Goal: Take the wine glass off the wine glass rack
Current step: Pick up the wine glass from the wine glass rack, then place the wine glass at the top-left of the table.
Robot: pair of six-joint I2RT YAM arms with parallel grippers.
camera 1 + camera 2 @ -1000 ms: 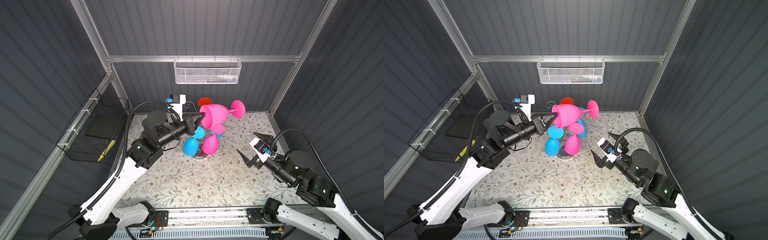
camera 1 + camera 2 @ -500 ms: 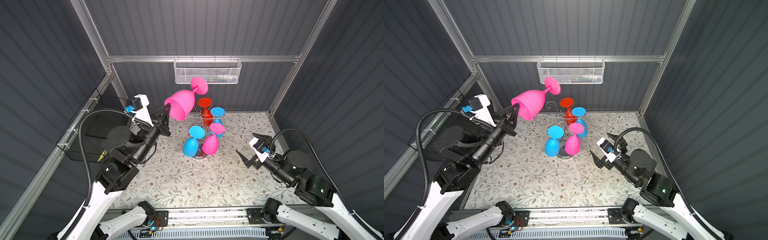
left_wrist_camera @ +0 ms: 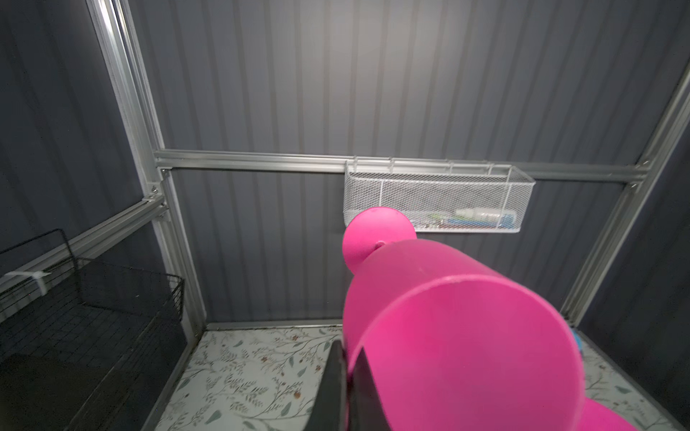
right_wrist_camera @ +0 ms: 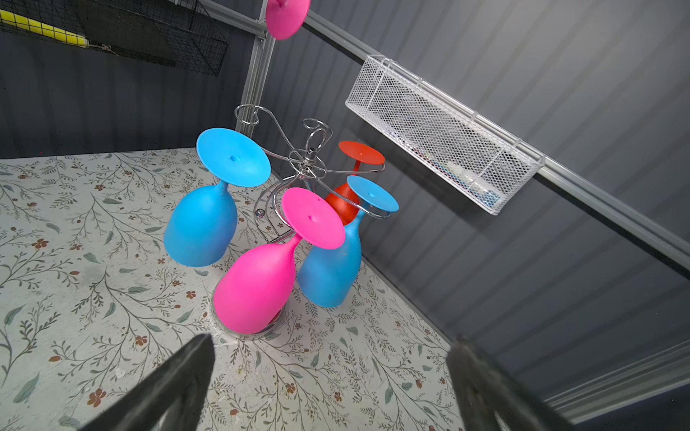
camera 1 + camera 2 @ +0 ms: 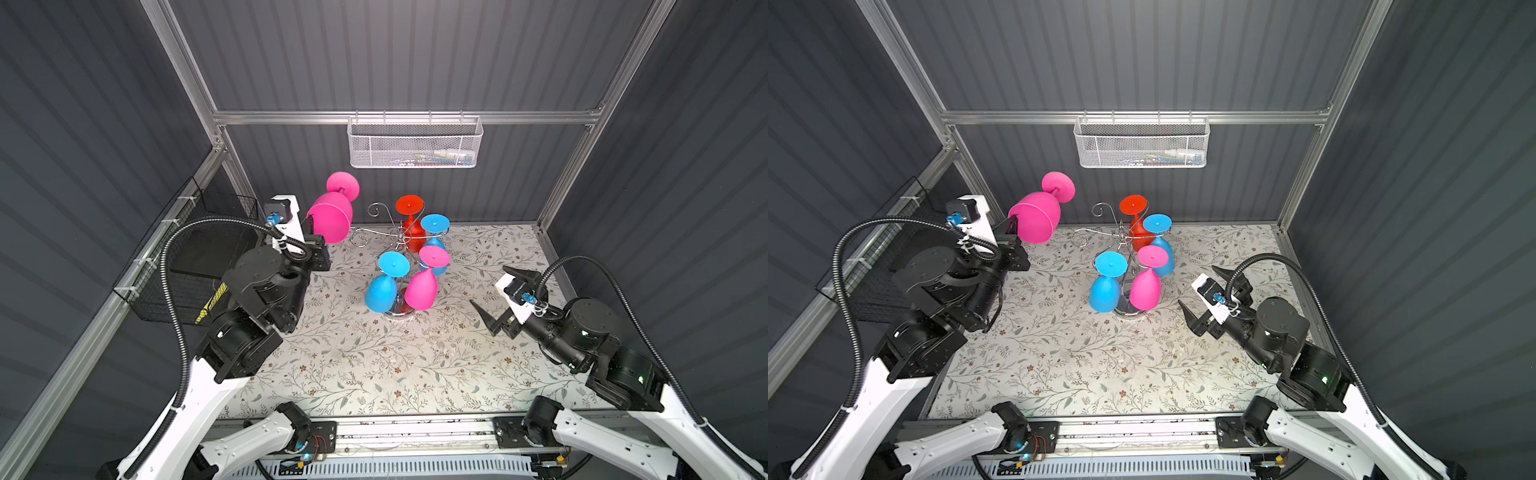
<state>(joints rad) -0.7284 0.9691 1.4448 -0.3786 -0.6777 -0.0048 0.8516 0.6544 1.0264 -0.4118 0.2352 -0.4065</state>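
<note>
— Floral tabletop (image 5: 374,365) below: what did the left gripper (image 3: 345,373) hold?
— Its fingers (image 3: 332,388) clamped the pink wine glass (image 5: 330,220) by its rim, lifted off the wine glass rack (image 5: 376,208) beside them. The right gripper (image 4: 330,347) gaped wide, touching nothing.

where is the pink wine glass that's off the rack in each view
A top view: held pink glass left of the wine glass rack, foot up.
A top view: the glass, same spot.
Left wrist: glass close up, open rim facing camera.
Right wrist: only its foot, cut by the frame edge.
Shared landmark: white mesh basket.
</note>
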